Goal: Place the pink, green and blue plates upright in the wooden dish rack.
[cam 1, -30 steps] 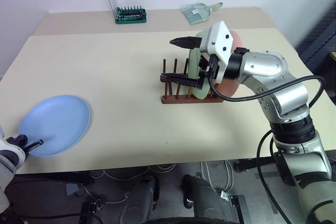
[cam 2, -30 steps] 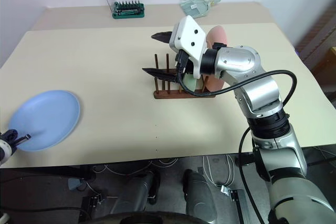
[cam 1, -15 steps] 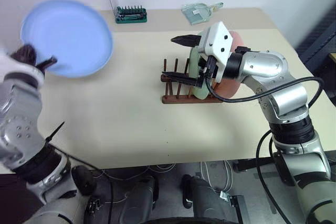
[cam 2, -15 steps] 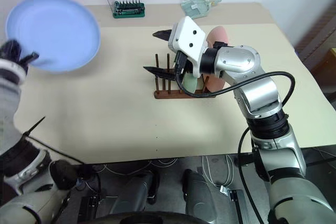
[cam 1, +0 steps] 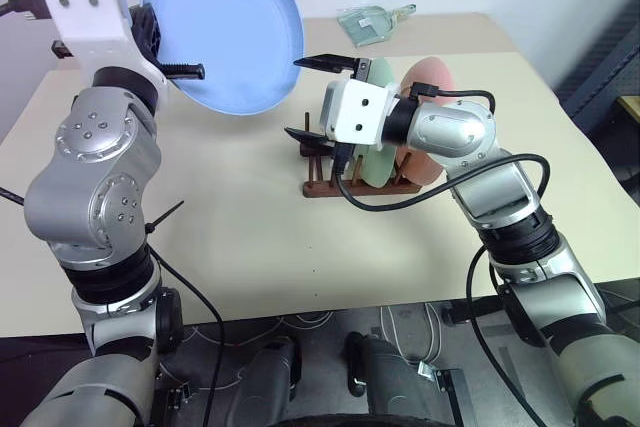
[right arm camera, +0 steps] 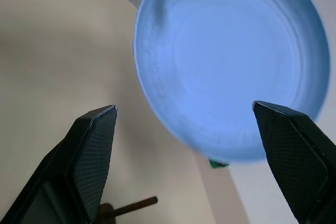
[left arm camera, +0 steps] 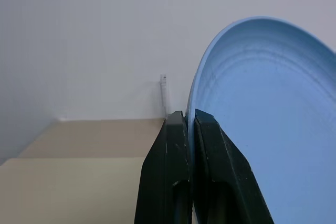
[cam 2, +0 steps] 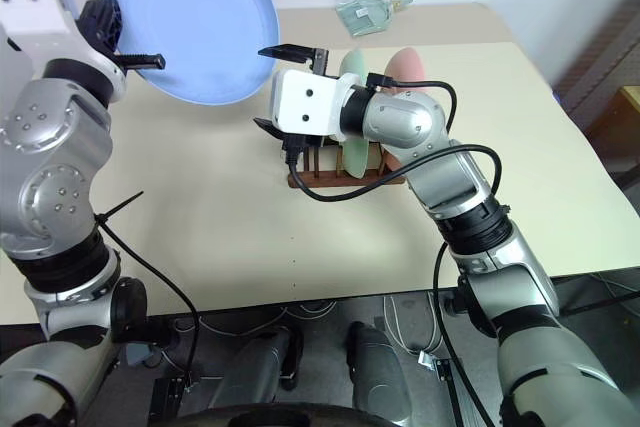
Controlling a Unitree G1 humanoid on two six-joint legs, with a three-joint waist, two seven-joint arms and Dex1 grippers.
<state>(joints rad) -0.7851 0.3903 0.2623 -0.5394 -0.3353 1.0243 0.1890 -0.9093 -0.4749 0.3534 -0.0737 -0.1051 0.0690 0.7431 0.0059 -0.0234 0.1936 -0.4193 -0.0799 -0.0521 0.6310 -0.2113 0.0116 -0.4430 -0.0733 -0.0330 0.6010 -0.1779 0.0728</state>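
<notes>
Handover in mid-air: the left gripper (cam 1: 185,71) is clamped on the rim of the blue plate (cam 1: 225,27), holding it tilted and high above the table (cam 1: 220,197), its hollow face turned toward the right arm. The left wrist view shows both black fingers (left arm camera: 173,182) pressed flat against the edge, one on each side, a pinch that leaves most of the disc free for a second grasp.

The right gripper (cam 2: 275,87) hangs level in front of the rack (cam 1: 355,185) with its jaws spread wide and nothing between them; its wrist view looks straight into the plate's bowl, which sits framed between the two fingertips (right arm camera: 94,145). That wide spread appears meant to take the plate by one part of its rim, though plate and right fingers are apart for now.

Behind the right gripper, the green plate (cam 1: 378,152) and pink plate (cam 1: 425,82) stand on edge between the pegs, side by side, leaving the pegs nearer the left arm free. That gap looks like the blue plate's slot, and passing the plate across would let the arm nearer the rack make the placement. A clear dustpan-like item (cam 1: 372,19) lies at the table's far edge, well apart from the work.
</notes>
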